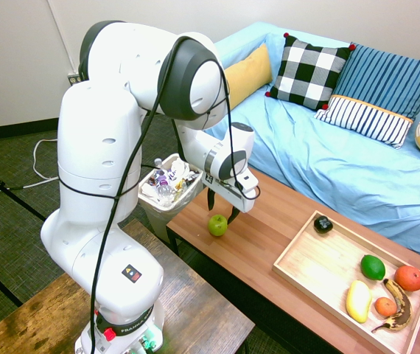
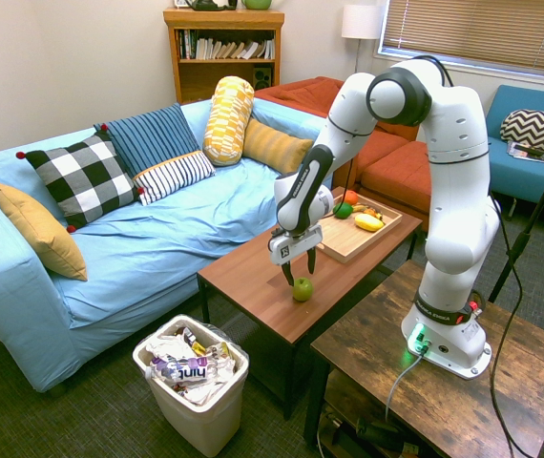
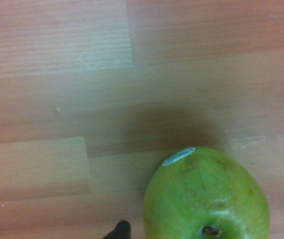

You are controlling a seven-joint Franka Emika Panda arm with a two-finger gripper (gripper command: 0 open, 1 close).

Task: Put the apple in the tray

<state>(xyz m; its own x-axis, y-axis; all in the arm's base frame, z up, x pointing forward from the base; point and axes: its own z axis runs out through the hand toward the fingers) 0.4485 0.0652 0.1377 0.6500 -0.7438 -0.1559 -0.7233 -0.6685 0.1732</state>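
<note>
In the first exterior view, one gripper [image 1: 222, 209] hung over the bench [image 1: 265, 247] with its two fingers [image 1: 233, 214] spread wide, holding nothing. One green apple [image 1: 217, 225] stood on the bench close by the fingers, outside the tray [image 1: 309, 264] and well to its left. The tray held six fruits: one dark fruit [image 1: 323, 224], one green fruit [image 1: 373, 267], one red-orange fruit [image 1: 409, 278], one yellow fruit [image 1: 358, 301], one small orange fruit [image 1: 385, 307] and one spotted banana [image 1: 398, 318]. Five pillows [image 1: 309, 72] showed on the one blue sofa [image 1: 298, 140] beyond, and one bin [image 1: 167, 193] stood by the bench's left end.

In the second exterior view, the gripper's two fingers stood apart above the one apple, which sat on the bench near the end by the bin. The single tray lay at the bench's far end. Six pillows showed on the light blue sofa; the bin held one bottle marked "hint" [image 2: 182, 369] among crumpled papers [image 2: 169, 346].

In the wrist view, one apple, with one sticker [image 3: 178, 156] and one stem hollow [image 3: 211, 230], sat on the wood.
</note>
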